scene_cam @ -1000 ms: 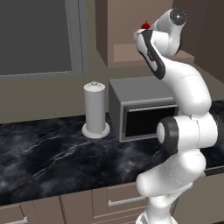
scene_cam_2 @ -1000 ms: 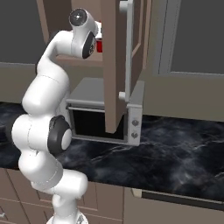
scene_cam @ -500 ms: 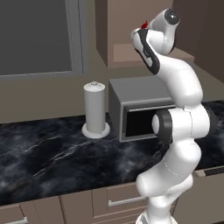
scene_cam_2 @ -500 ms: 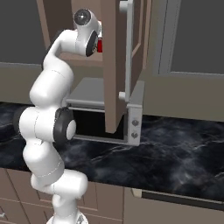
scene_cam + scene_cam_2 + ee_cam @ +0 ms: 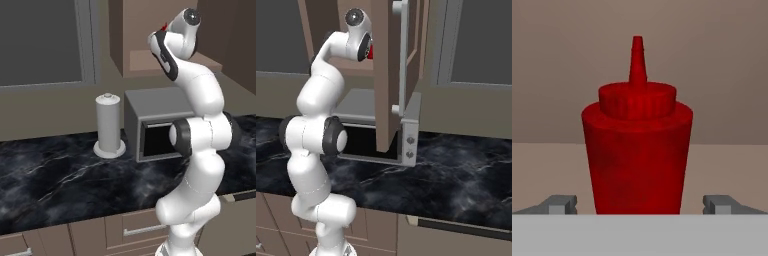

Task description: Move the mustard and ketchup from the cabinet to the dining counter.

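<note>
The ketchup [image 5: 637,150] stands upright in the cabinet [image 5: 387,75], at twelve o'clock from the gripper [image 5: 639,204]. Its fingers are spread wide beside it. The bottle looks light and squishy, so it should squeeze the fat middle gently.

I see the ketchup [image 5: 637,150] upright on the cabinet [image 5: 387,75] shelf, straight ahead of my gripper [image 5: 640,204], between its spread fingertips [image 5: 561,204], touching neither.
</note>
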